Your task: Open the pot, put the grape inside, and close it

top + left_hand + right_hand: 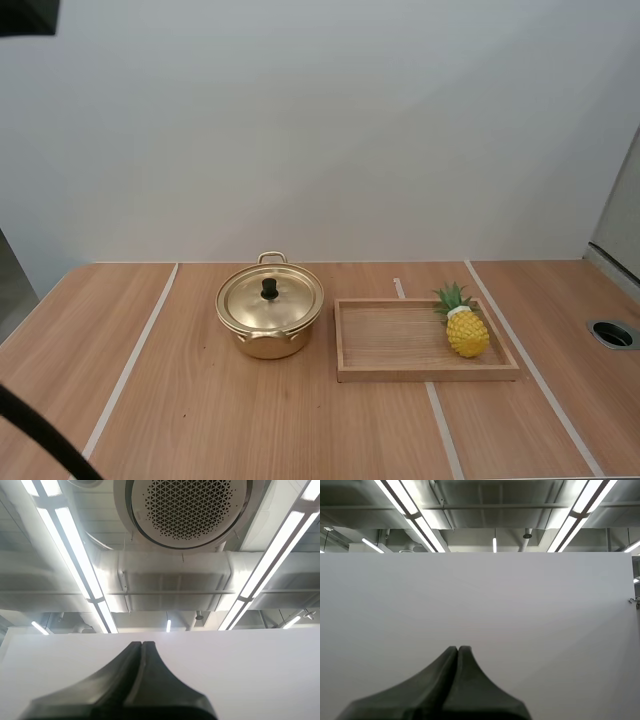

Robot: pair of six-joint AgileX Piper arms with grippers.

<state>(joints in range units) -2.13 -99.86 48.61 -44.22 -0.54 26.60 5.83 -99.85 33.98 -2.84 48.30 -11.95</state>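
Observation:
A gold pot stands on the wooden table, its lid on, with a black knob in the middle. To its right a wooden tray holds a yellow toy pineapple with a green top at its right end. My left gripper is shut, the fingers lying together as one dark wedge and pointing upward, away from the table. My right gripper is shut the same way, facing a plain white wall.
Pale tape lines run across the table. A round cable hole sits near the table's right edge. A white wall stands behind the table.

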